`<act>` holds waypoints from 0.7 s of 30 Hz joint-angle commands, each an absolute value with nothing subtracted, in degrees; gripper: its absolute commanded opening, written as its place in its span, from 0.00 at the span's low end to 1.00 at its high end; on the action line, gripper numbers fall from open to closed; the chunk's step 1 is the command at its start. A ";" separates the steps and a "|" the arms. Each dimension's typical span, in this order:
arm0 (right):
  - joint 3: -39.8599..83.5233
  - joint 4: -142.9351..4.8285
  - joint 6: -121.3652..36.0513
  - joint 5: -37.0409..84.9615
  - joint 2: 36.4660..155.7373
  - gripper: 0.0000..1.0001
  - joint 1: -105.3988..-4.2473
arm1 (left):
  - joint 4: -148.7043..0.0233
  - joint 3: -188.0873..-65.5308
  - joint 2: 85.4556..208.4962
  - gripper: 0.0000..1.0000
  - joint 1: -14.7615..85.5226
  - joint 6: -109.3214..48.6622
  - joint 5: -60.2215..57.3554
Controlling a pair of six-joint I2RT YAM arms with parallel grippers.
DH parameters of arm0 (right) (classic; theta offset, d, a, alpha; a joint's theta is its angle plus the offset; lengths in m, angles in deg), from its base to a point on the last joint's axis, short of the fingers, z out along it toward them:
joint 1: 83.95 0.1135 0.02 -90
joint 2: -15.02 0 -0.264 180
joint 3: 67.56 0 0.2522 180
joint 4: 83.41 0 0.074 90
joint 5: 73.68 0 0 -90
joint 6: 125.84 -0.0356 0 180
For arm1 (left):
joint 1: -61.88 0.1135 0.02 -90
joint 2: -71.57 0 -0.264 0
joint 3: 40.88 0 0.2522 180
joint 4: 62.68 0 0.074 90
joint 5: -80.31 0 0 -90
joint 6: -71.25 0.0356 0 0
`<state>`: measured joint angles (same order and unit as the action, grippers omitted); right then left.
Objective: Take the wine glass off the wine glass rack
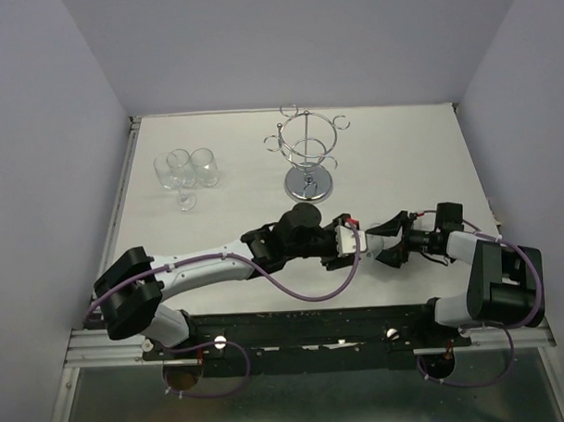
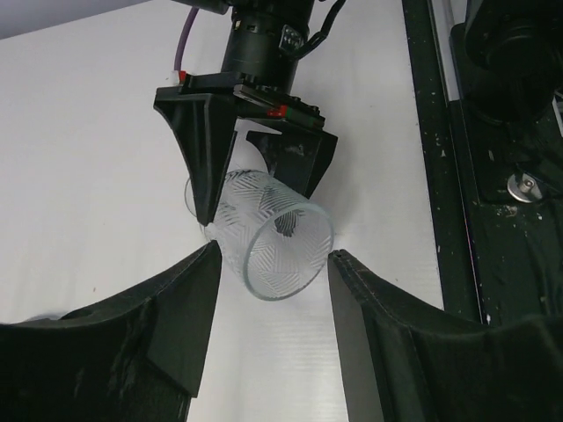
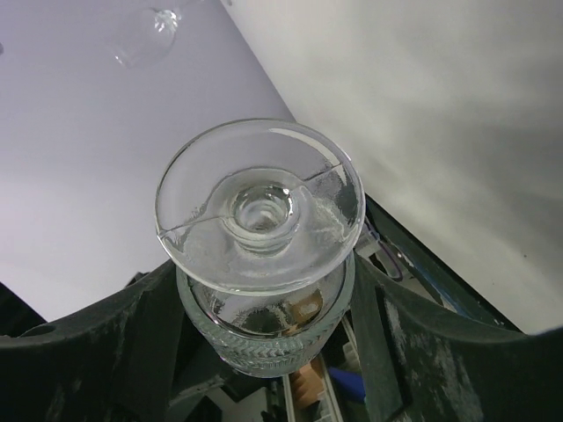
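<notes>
**Handover stage, near edge of table (image 1: 401, 170).** R claw (image 2: 255, 198) is clamped on the bowl of the glass (image 2: 277, 237). It holds the glass sideways in the air, mouth toward the L arm and foot (image 3: 259, 207) toward the R wrist. L claw (image 2: 274, 259) has its jaws apart, one on each side of the rim. The tips look at or just beside the glass wall, but whether they press on it cannot be told.

Mid-table, beyond both claws, the rack (image 1: 308, 154) stands upright, well apart from the glass, w/ no glass seen on its hooks. Far L are three more glasses (image 1: 183, 170), close together.

Judged step: the glass is off the rack already, so what's left is prob. a pass R to L, or a set-down. The next move calls for the L jaws to be firm on the bowl before R lets go. The squeeze should be light and even, since the wall is thin and slick. Then place it foot-down on bare table.
</notes>
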<state>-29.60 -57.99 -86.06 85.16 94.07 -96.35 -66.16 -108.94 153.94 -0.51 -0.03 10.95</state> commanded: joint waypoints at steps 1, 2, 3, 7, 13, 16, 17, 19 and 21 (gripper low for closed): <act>-28.76 -61.91 -90.07 89.18 96.14 0.01 -98.10 | -59.66 -110.19 158.13 0.67 -2.80 0.67 5.44; -28.49 -62.52 -90.85 89.27 96.32 0.01 -98.10 | -59.22 -110.45 158.84 0.67 -2.98 1.02 4.03; -28.32 -62.88 -91.56 89.36 96.41 0.01 -98.19 | -58.78 -110.62 159.54 0.67 -3.16 1.29 2.36; -28.14 -62.88 -92.71 89.88 95.97 0.01 -98.19 | -57.20 -111.06 160.86 0.67 -3.07 4.71 -3.09; -28.93 -63.41 -93.06 89.97 95.27 0.01 -98.36 | -59.30 -112.73 164.20 0.64 -2.19 3.84 -4.34; -28.58 -63.93 -93.58 90.15 94.83 0.01 -98.71 | -58.34 -112.39 165.08 0.62 -2.02 3.84 -3.54; -28.32 -63.94 -93.76 90.06 94.74 0.01 -98.80 | -57.90 -112.30 165.26 0.61 -2.02 4.01 -3.37; -28.31 -63.59 -93.76 90.06 94.65 0.01 -99.07 | -57.11 -112.30 165.87 0.58 -2.02 4.89 -3.10; -28.58 -62.97 -93.59 89.71 94.74 0.01 -99.33 | -56.58 -112.65 166.40 0.50 -2.02 6.20 -2.49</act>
<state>-29.51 -62.77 -92.00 86.25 95.84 -98.56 -59.58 -111.39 164.95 -2.11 4.06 -2.62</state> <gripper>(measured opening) 0.753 0.577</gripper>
